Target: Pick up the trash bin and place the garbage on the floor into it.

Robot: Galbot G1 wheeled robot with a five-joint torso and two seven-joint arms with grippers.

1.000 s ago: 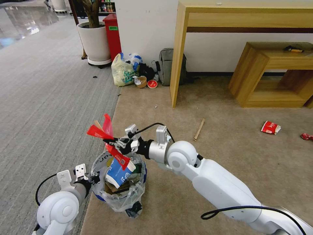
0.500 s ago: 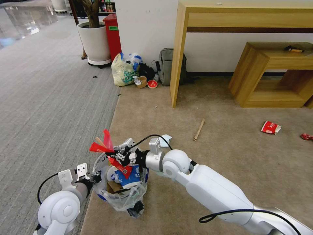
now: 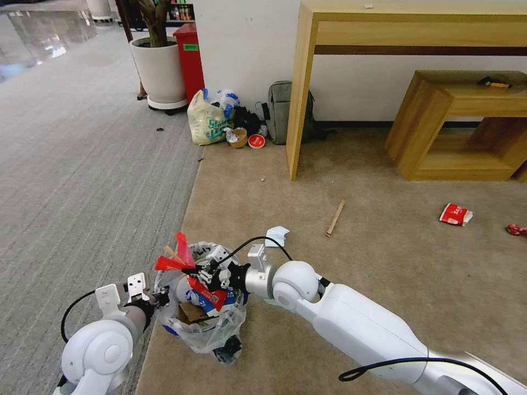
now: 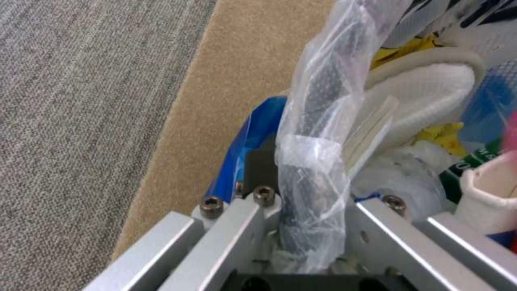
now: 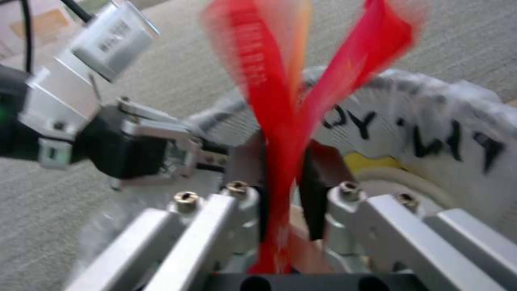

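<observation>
The trash bin (image 3: 202,323), dark and lined with a clear printed bag, sits on the beige floor (image 3: 384,263) at the carpet edge, stuffed with a cup, cardboard and a white slipper (image 4: 431,95). My left gripper (image 3: 161,298) is shut on its bagged rim (image 4: 309,161). My right gripper (image 3: 193,270) hangs just over the bin's mouth, opening around red wrappers (image 3: 177,257) that stick up from its fingers (image 5: 280,101). More garbage lies on the floor: a stick (image 3: 335,218), a red-white carton (image 3: 455,214), a red wrapper (image 3: 516,229) and a pale tissue (image 3: 276,236).
Grey ribbed carpet (image 3: 82,164) runs along the left. A yellowish tied bag (image 3: 206,123), grey backpack (image 3: 280,112), red box (image 3: 189,55) and white planter (image 3: 159,68) stand by the wall. A wooden desk leg (image 3: 299,99) and low bench (image 3: 455,126) are beyond.
My right gripper has come down and nearer with the red wrappers, from above the bin to its mouth, uncovering the tissue behind it. The left gripper and bin have held still.
</observation>
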